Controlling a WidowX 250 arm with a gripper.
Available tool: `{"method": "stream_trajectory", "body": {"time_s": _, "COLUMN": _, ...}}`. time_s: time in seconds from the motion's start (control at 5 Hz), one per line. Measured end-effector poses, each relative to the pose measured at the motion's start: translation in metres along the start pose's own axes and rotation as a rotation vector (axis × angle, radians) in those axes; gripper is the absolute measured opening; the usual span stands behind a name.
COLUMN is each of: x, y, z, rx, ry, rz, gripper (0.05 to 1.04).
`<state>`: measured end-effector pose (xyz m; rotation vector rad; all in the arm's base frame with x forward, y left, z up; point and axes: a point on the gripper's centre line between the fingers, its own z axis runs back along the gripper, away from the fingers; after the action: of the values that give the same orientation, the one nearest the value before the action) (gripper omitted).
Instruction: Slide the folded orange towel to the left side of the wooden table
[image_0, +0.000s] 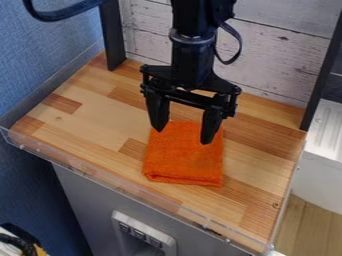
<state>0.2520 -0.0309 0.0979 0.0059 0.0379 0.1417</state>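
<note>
I have my gripper (182, 136) spread wide at the far end of the orange cloth (184, 160), and I think the folding is already done.

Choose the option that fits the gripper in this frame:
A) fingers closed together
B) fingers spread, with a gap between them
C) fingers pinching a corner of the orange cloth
B: the gripper has its two fingers well apart, and the far part of the folded orange cloth shows between them.
</note>
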Motion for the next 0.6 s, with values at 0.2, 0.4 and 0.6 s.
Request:
{"method": "stream_trajectory", "body": {"time_s": 0.2, "x": -0.0004, "y": -0.0014, "z": -0.0070, "rx": 0.000, "ry": -0.018, "rz": 0.083, "gripper": 0.997}}
{"method": "stream_trajectory", "body": {"time_s": 0.4, "x": 0.0035, "y": -0.0011, "z": -0.0068, "rx": -0.002, "ry": -0.045, "rz": 0.159, "gripper": 0.997}}
{"method": "stream_trajectory", "body": {"time_s": 0.6, "x": 0.0048, "y": -0.0009, "z": -0.0058, "rx": -0.002, "ry": -0.047, "rz": 0.215, "gripper": 0.997}}
